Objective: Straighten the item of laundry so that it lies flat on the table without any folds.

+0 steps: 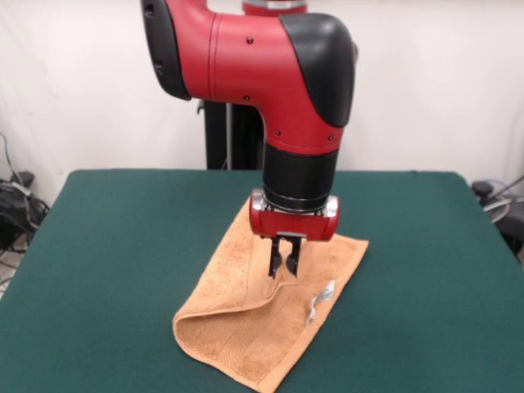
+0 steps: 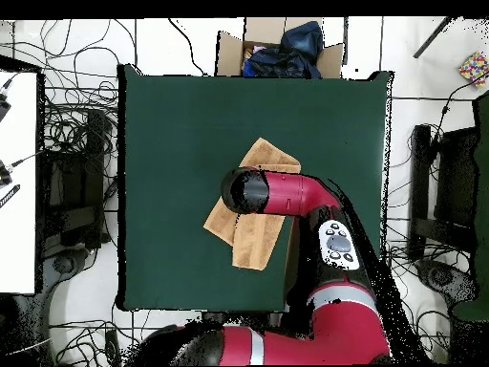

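Folded orange towel (image 1: 246,323) (white tag (image 1: 319,301) up) lies on green table (image 1: 106,270). My gripper (image 1: 284,268) stands over its middle, fingers nearly together, pinching a raised fold.

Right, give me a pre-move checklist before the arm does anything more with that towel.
1. Towel flat: not ok. It is folded over on itself, with a doubled edge toward the camera in the front view.
2. Gripper over the towel: ok. Its tips sit at the edge of the upper layer.
3. Gripper holding cloth: cannot tell. The fingers look close together, but whether they pinch fabric is unclear.
4. Care tag located: ok. It shows at the towel's right edge in the front view.
5. Room on the table to unfold: ok. Green surface surrounds the towel.
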